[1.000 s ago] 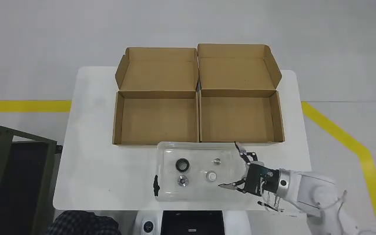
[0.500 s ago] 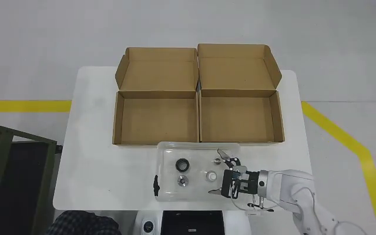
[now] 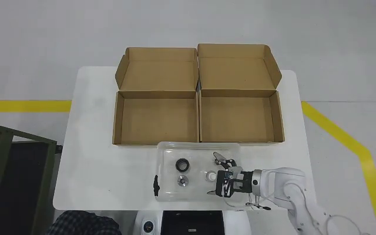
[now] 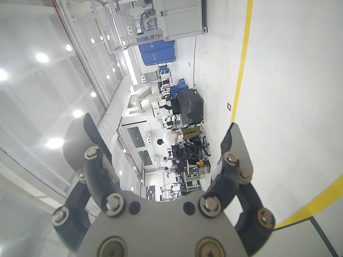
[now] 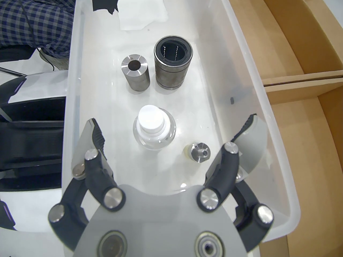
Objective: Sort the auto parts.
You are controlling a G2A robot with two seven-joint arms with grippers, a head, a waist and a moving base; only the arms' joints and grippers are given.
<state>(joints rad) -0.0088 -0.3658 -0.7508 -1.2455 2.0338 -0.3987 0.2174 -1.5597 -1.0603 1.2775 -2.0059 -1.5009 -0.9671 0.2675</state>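
Cardboard boxes beyond the bin lie empty and bearing, cylinder, cap and fitting sit inside the bin, so sorting seems unstarted; right gripper hangs spread above the bin, left gripper spread, off it.

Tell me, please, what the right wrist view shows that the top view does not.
Right wrist view: the ball rows inside the linear bearing, the small fitting, and a white paper scrap at the clear bin's taped end.
Top view: the whole white table, the yellow floor line, and the two cardboard boxes, empty, lids open.
Both: the bin, the steel cylinder, the white-capped part, and the right end effector open above the bin.
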